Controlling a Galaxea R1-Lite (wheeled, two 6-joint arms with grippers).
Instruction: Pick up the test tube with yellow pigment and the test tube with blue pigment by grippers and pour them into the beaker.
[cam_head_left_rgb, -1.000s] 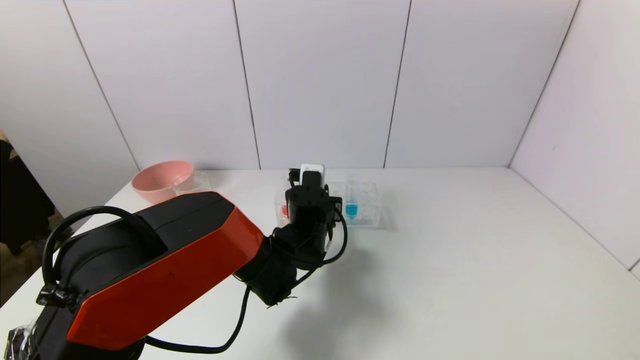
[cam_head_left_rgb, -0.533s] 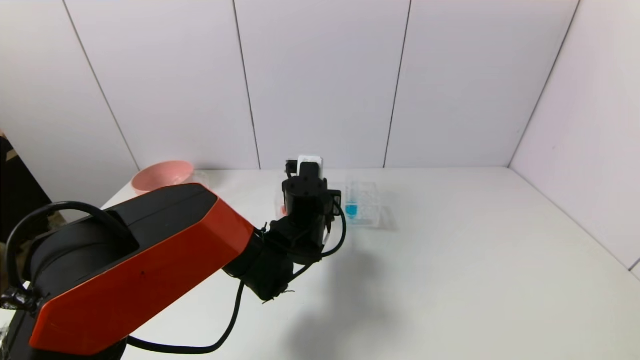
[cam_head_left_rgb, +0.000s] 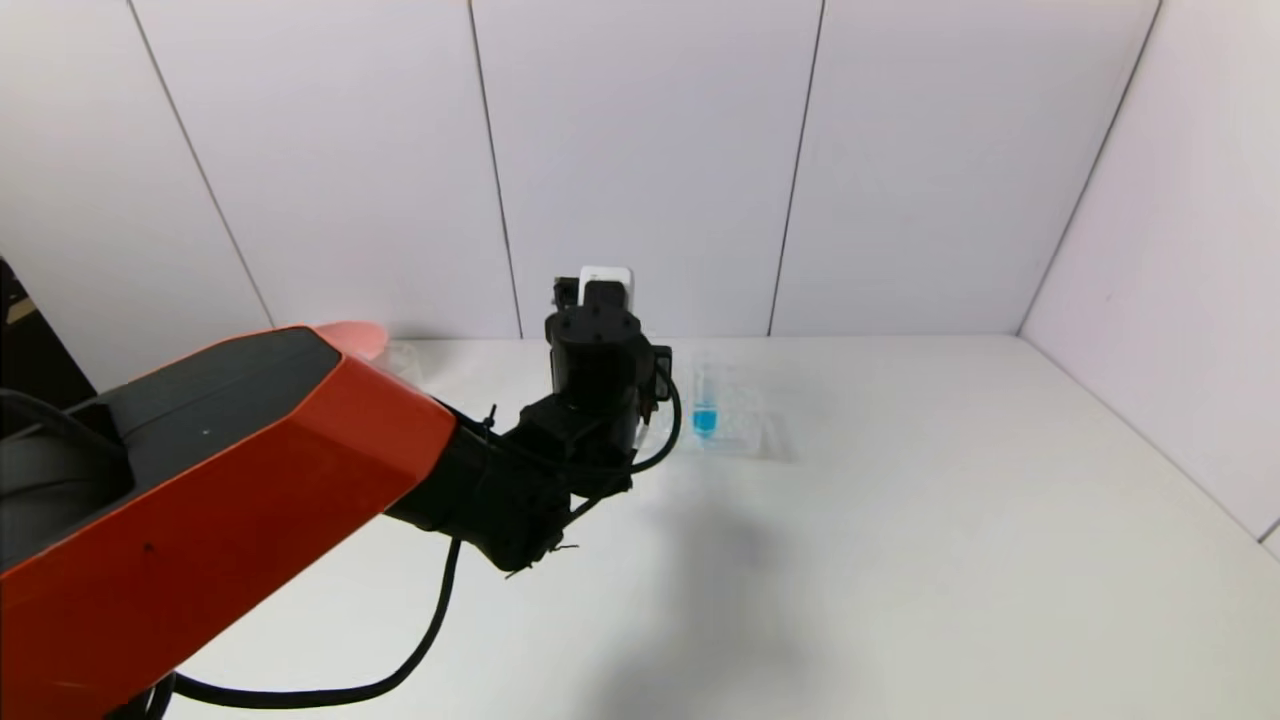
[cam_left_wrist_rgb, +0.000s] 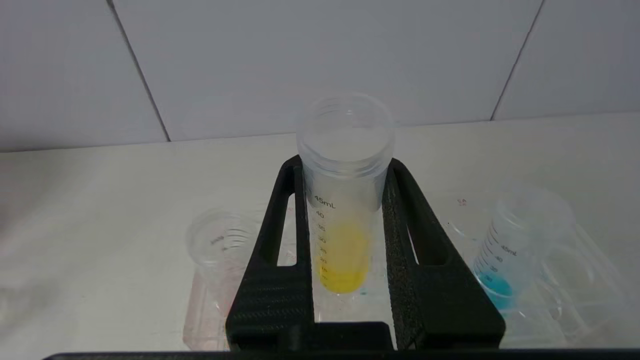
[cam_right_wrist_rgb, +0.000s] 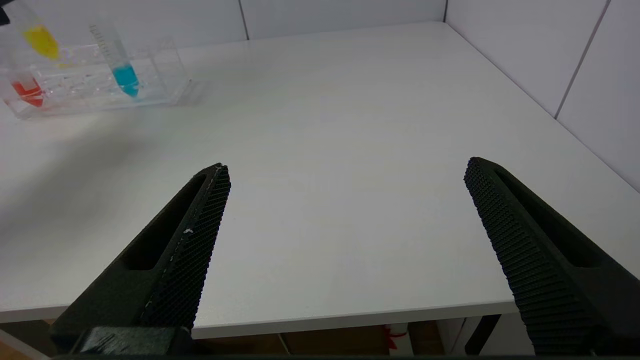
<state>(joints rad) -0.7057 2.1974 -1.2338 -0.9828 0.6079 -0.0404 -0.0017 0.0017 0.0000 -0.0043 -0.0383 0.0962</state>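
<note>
gripping the yellow tube (cam_left_wrist_rgb: 345, 220), left hand (cam_left_wrist_rgb: 345, 170) above the rack (cam_right_wrist_rgb: 160, 90)

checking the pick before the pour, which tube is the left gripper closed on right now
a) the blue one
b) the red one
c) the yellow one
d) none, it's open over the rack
c: in the left wrist view the left gripper has a finger on each side of the yellow tube, while the blue tube stands in the rack.
</note>
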